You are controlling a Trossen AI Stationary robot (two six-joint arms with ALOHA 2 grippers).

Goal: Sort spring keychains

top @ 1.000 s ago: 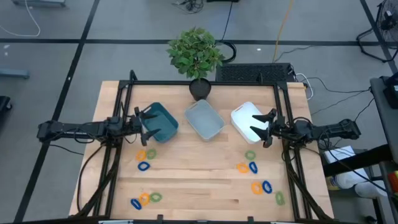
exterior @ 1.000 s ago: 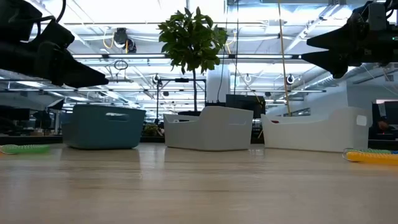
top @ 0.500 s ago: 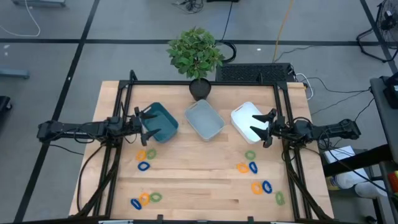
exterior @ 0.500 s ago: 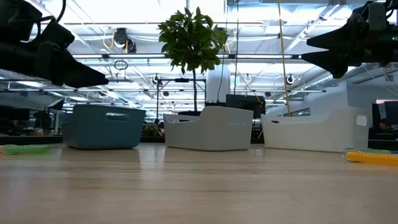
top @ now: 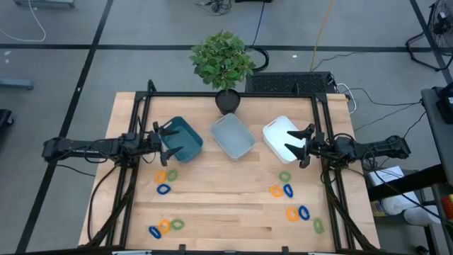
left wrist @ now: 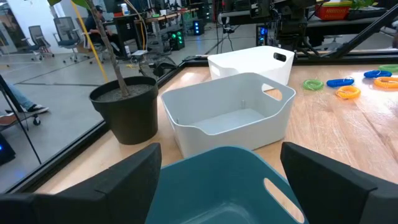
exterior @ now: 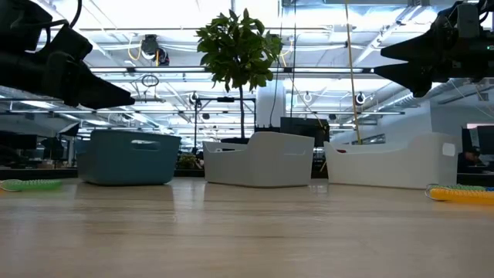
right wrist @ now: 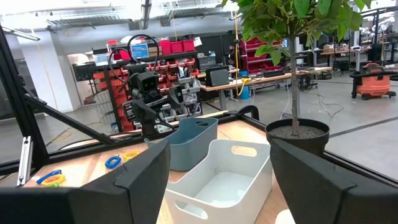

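High view: spring keychains (top: 163, 176) and both arms unmoved since before.

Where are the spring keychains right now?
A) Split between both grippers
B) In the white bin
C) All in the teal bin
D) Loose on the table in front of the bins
D: the keychains lie in clusters on the table, and the grey-blue bin shows empty.
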